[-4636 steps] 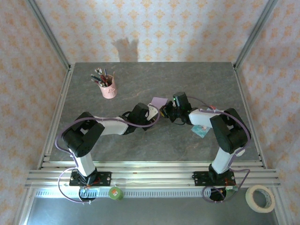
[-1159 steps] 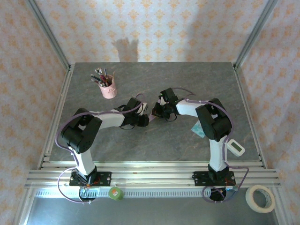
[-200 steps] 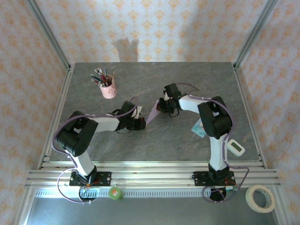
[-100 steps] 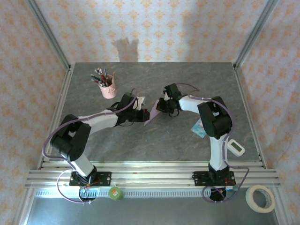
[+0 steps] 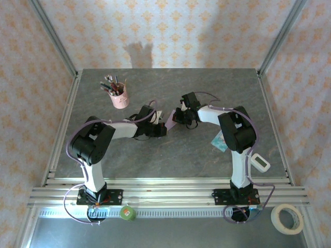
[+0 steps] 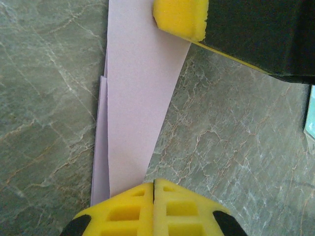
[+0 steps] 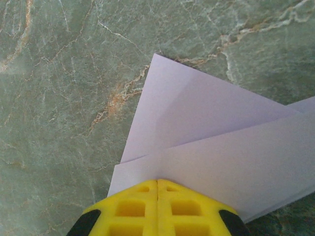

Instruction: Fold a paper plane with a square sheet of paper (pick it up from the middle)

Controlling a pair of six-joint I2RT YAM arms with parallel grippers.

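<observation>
The pale lilac sheet of paper (image 5: 169, 120) lies flat on the table, folded into a long narrow wedge (image 6: 135, 108) with overlapping flaps (image 7: 221, 147). My left gripper (image 5: 162, 129) is shut, its yellow pads (image 6: 153, 189) pressed together on the narrow near end of the paper. My right gripper (image 5: 178, 117) is shut too, its tips (image 7: 157, 183) resting on the wide far end. One yellow fingertip (image 6: 179, 17) of the right gripper appears at the top of the left wrist view, on the paper.
A pink pen cup (image 5: 119, 98) stands at the back left. A teal-and-white packet (image 5: 220, 140) lies beside the right arm, a white device (image 5: 260, 163) nearer the front right. A tape roll (image 5: 287, 218) and a green object (image 5: 127, 212) sit off the table's front.
The left gripper has turned and closed at the paper's near tip. The right gripper has stayed on the far end.
</observation>
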